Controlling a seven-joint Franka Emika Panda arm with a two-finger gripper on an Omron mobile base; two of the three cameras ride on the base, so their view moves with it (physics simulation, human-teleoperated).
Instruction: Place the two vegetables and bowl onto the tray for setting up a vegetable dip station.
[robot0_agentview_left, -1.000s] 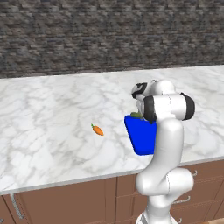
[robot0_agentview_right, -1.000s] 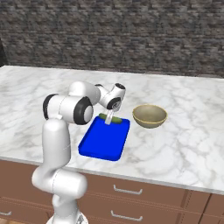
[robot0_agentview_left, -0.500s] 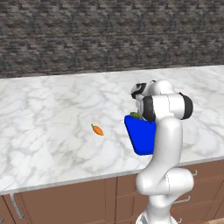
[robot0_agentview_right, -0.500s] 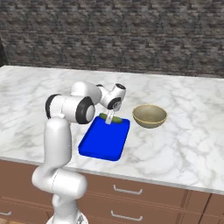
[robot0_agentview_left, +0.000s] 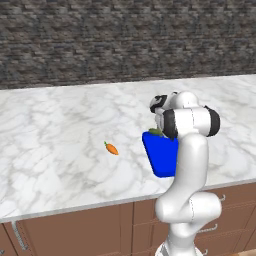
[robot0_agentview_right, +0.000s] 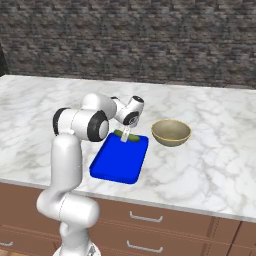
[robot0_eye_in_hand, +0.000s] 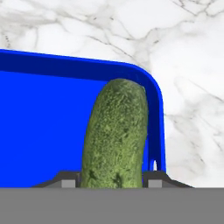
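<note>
Little has shifted since the earlier frames: my gripper (robot0_agentview_right: 125, 137) remains low over the far end of the blue tray (robot0_agentview_right: 114, 167), its jaws parting slightly around the cucumber (robot0_eye_in_hand: 114, 135), and whether they grip it I cannot tell. I judge the cucumber is just above the tray's corner to leave room for the bowl (robot0_agentview_right: 171, 132) just beside the tray and the carrot (robot0_agentview_left: 111, 148) well apart on the counter (robot0_agentview_left: 50, 130). My arm folds forward at the elbow, hand pointing down.

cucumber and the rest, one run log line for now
cucumber: between jaws, over tray far corner | carrot: on counter | bowl: on counter beside tray
</note>
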